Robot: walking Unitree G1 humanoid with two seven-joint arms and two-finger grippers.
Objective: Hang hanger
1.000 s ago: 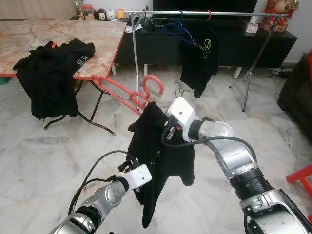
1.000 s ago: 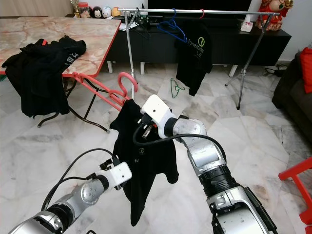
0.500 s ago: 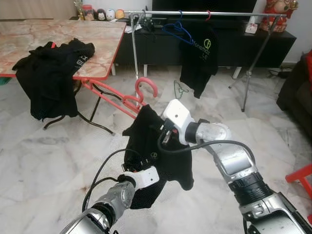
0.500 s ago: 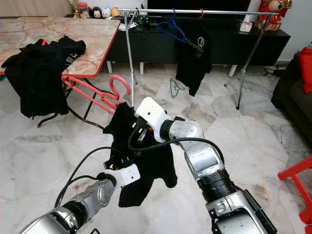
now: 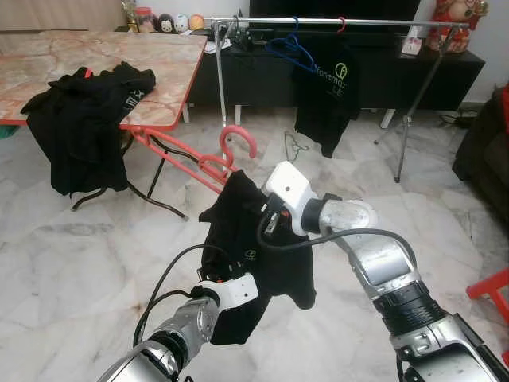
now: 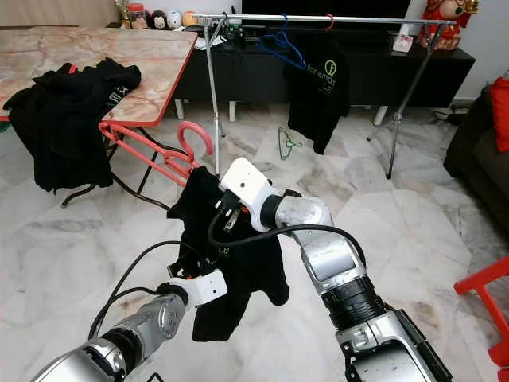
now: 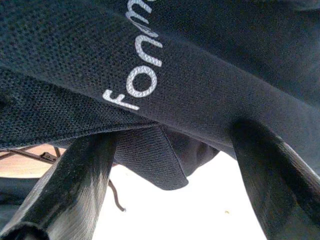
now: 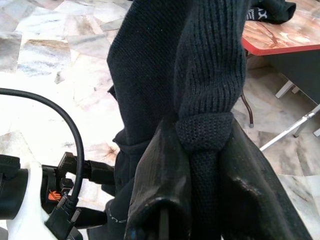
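Right gripper (image 8: 200, 165), arm bent across the body at chest height, pinches a bunched fold of the knitted black shirt (image 5: 246, 239) on the pink hanger (image 5: 236, 142); left gripper (image 7: 165, 180) reaches up under the mesh hem, fingers (image 7: 75, 185) spread, nothing clamped; rail (image 5: 334, 22) stands well beyond.

Open marble floor (image 5: 95, 239) spreads between the robot and the clothes rail (image 5: 382, 24), so the straight way forward is passable. On the left, the red-edged table (image 5: 159, 72) juts out, its corner and folding legs crowding that side. On the rail, a blue hanger (image 5: 288, 48) and a hung black shirt (image 5: 326, 95) occupy the middle; bare rail stretches toward its right end.
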